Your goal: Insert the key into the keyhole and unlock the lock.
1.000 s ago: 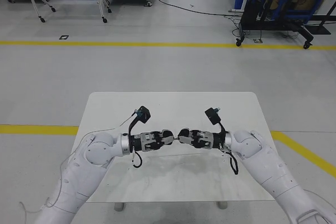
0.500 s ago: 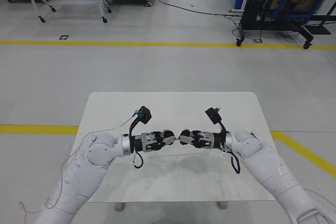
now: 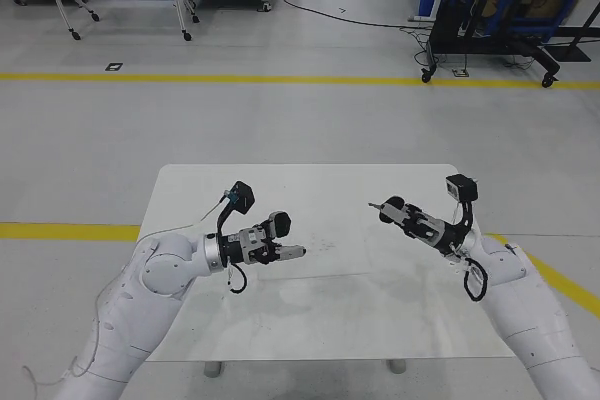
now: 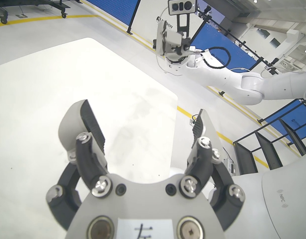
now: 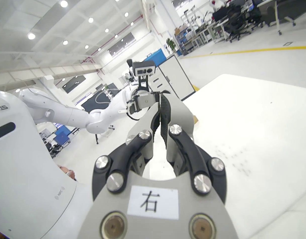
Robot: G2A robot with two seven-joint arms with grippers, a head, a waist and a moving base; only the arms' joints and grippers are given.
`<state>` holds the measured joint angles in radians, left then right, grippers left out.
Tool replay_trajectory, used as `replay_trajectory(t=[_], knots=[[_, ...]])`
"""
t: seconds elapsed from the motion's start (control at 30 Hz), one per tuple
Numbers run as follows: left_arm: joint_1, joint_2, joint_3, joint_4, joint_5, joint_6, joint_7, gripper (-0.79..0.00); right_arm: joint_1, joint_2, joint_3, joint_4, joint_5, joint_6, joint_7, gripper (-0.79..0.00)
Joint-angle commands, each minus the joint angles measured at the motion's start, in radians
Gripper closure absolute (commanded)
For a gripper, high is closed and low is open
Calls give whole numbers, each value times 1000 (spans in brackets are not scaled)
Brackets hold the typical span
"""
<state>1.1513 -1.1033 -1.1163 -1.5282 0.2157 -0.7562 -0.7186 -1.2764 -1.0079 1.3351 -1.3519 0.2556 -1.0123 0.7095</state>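
Hovering above the white, round-cornered rectangular table, the left gripper sits just toward 9 o'clock of the table's centre in the top view, with its fingers aimed toward 3 o'clock. In the left wrist view this left gripper has its two grey fingers, faced with ribbed black pads, spread wide apart, and the table surface shows through the gap between them.

The right gripper lies at 2 o'clock from the left one and well apart from it. It is over the 3 o'clock side of the table and points toward 10 o'clock. In the right wrist view the right gripper has its ribbed black pads pressed together near their tips, with the table below and beyond them. The key is pinched between those pads. The left wrist view shows the right gripper farther off, raised clear of the tabletop.

Faint dark scuff marks speckle the table surface near its middle.
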Motion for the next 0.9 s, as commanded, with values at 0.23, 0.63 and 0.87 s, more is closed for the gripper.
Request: replay_trajectory(t=[0.23, 0.63, 0.87], knots=[[16, -1, 16, -53, 71, 24, 8, -785, -33, 0, 23, -30, 58, 0, 9, 0], [392, 74, -313, -551, 677, 382, -158, -785, -33, 0, 23, -30, 58, 0, 9, 0], [409, 70, -221, -492, 981, 583, -237, -785, -33, 0, 23, -30, 58, 0, 9, 0]])
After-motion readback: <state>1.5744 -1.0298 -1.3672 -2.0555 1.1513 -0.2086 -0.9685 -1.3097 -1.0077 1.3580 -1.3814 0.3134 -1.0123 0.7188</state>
